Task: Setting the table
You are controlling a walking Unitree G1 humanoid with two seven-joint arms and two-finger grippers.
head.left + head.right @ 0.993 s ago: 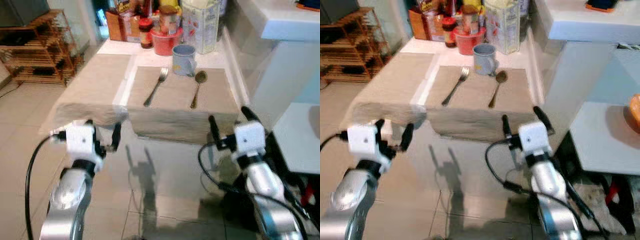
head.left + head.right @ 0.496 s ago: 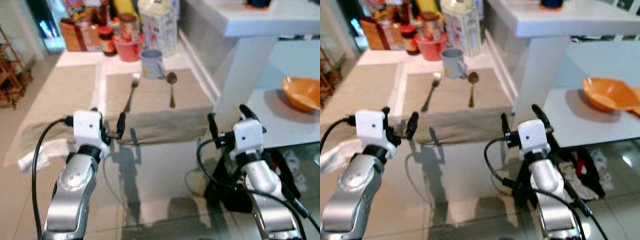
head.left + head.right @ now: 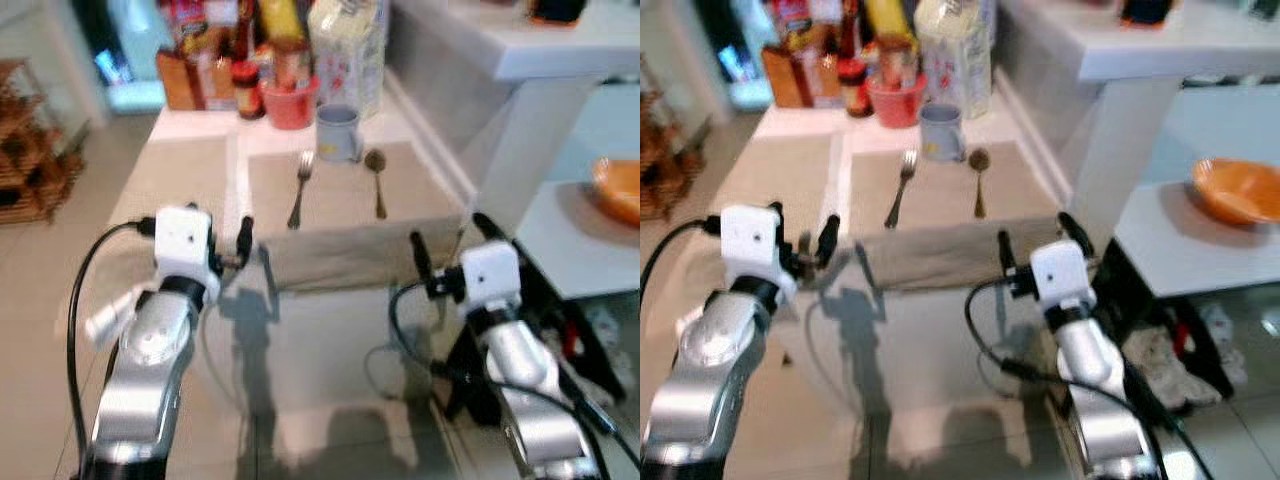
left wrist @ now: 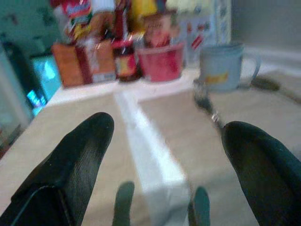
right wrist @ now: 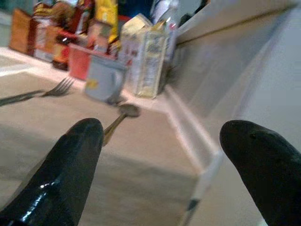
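A fork (image 3: 299, 190), spoon (image 3: 376, 180) and mug (image 3: 338, 133) are already laid on the tabletop (image 3: 190, 170); the orange bowl (image 3: 1238, 190) is probably left. Both hands, left hand (image 3: 230, 250) and right hand (image 3: 450, 245), are spread and empty.

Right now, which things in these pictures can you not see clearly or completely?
- Labels on the jars and cartons behind the mug: blurred in every view, unreadable.
- Orange bowl: cut off by the left eye view's edge; contents not visible.
- Fork: handle cut off by the right wrist view's edge.
- Spoon: handle partly hidden by one of the right gripper's fingers.
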